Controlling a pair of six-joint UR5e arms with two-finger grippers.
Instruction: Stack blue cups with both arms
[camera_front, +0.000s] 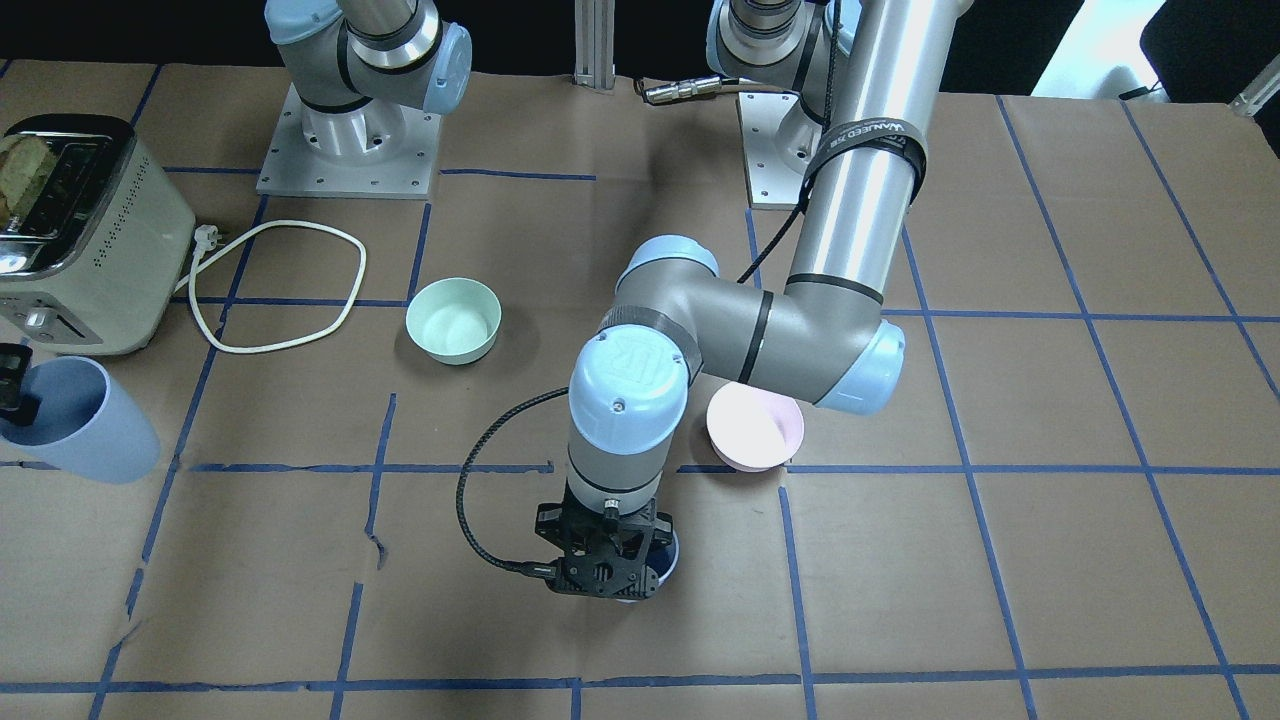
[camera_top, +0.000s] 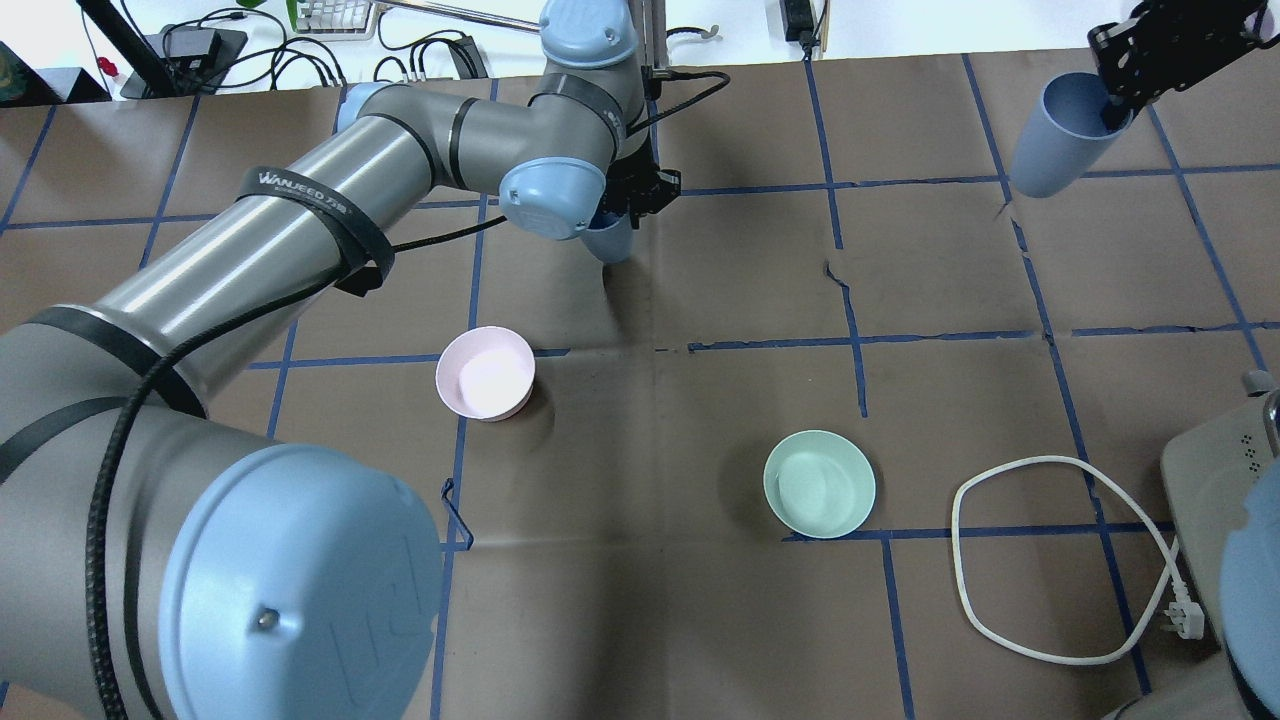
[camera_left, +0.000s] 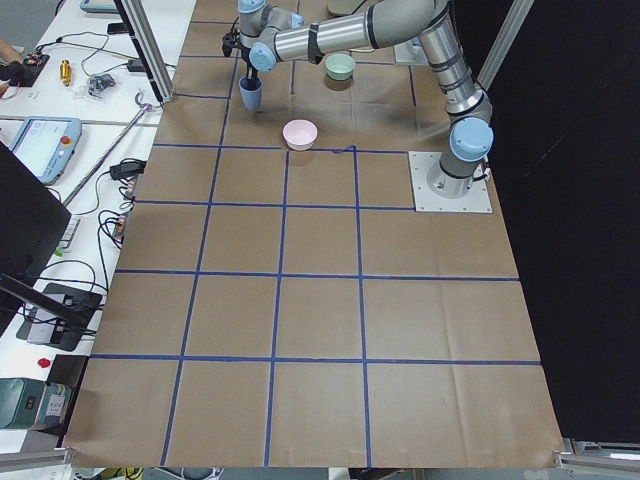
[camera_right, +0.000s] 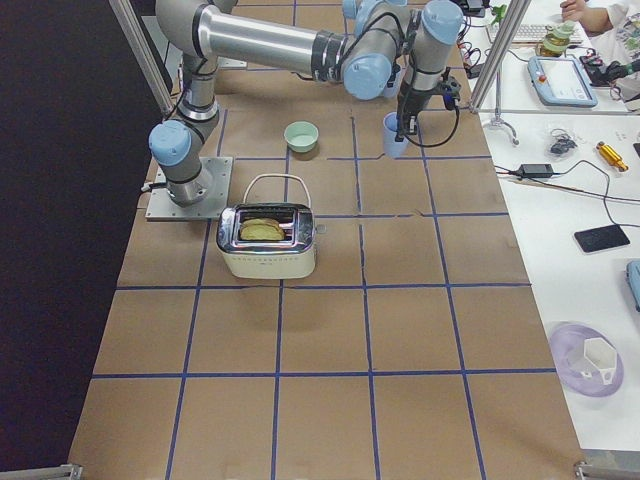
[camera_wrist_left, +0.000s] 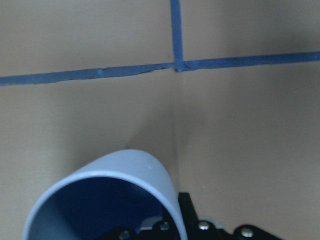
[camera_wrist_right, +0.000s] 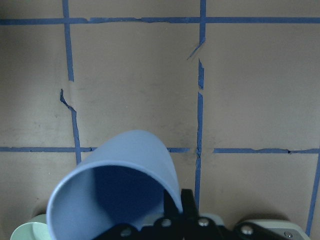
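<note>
My left gripper (camera_top: 628, 205) is shut on the rim of one blue cup (camera_top: 612, 238) at the far middle of the table, one finger inside the cup and one outside; the left wrist view shows this cup (camera_wrist_left: 110, 195) close over the paper. I cannot tell whether it touches the table. My right gripper (camera_top: 1115, 105) is shut on the rim of the other blue cup (camera_top: 1060, 135) and holds it lifted and tilted at the far right. That cup also shows in the right wrist view (camera_wrist_right: 115, 185) and in the front view (camera_front: 80, 420). The two cups are far apart.
A pale pink bowl (camera_top: 485, 372) stands near the left arm's elbow. A mint-green bowl (camera_top: 819, 483) stands mid-table. A toaster (camera_front: 80, 240) with bread and its white cord (camera_top: 1050, 560) lie on the robot's right side, below the right gripper.
</note>
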